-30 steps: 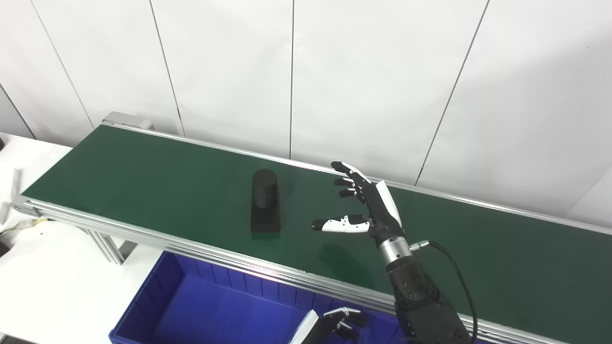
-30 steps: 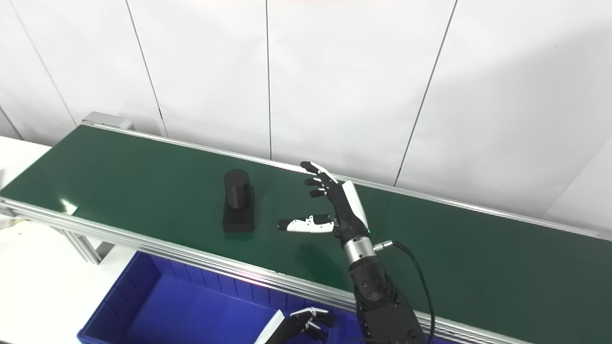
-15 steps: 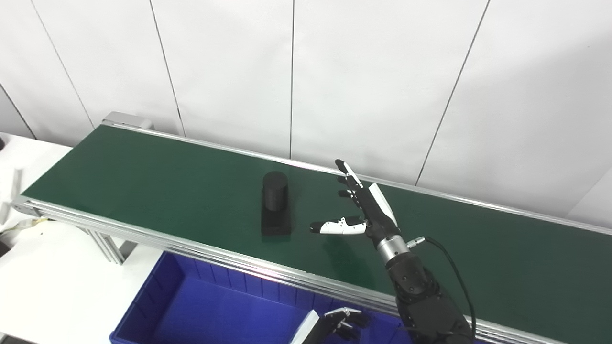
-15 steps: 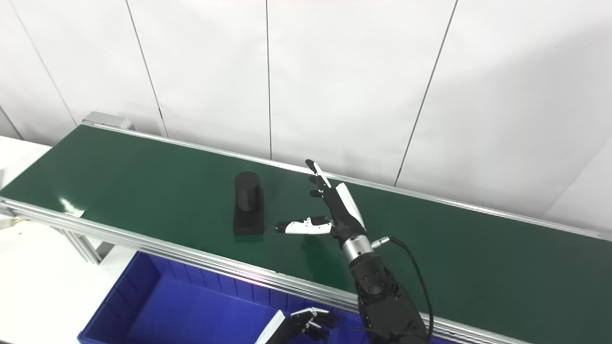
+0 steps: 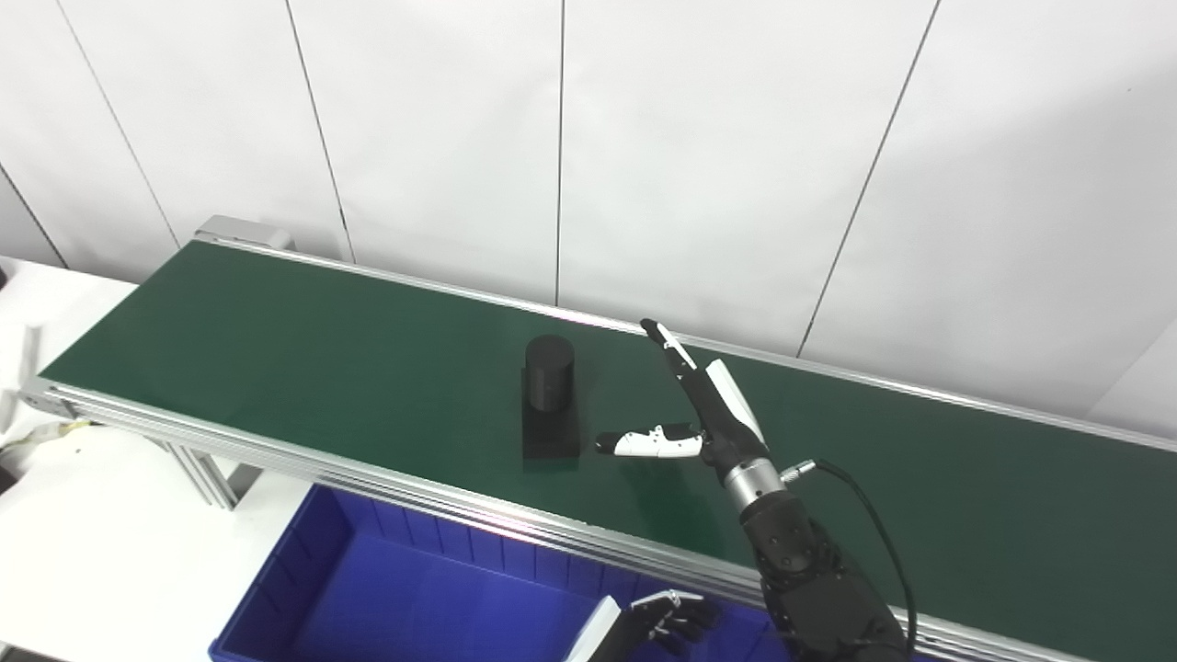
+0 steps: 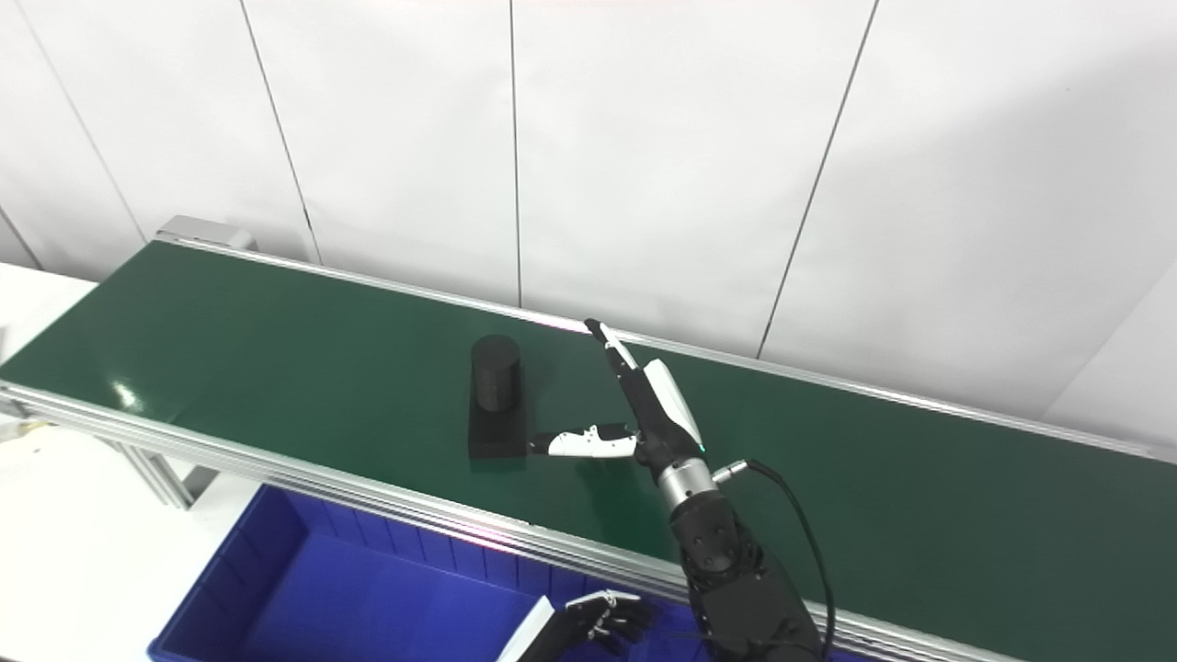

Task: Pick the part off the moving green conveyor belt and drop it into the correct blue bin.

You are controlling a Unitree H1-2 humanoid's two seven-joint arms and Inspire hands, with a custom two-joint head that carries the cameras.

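Right hand (image 5: pixel 713 414) stands over the green conveyor belt (image 5: pixel 276 349) in the left eye view, fingers (image 5: pixel 676 354) stretched up and away, thumb (image 5: pixel 644 443) stuck out sideways, holding nothing. Just beyond the thumb tip sits the black part (image 5: pixel 550 405), a cylinder standing on a flat rectangular base, resting on the belt. From this view a thin strip of green shows between the thumb tip and the base, so they look apart. Below the wrist, past the belt's near rail, the blue bin (image 5: pixel 303 588) lies, and the left hand (image 5: pixel 657 621) hangs over it at the bottom edge with its fingers curled inward; what it closes on, if anything, I cannot tell.

Seen from the right eye view, the thumb tip meets the edge of the part's base with no green between them; whether they truly touch I cannot tell. The fingers line up almost edge-on, a single narrow blade.
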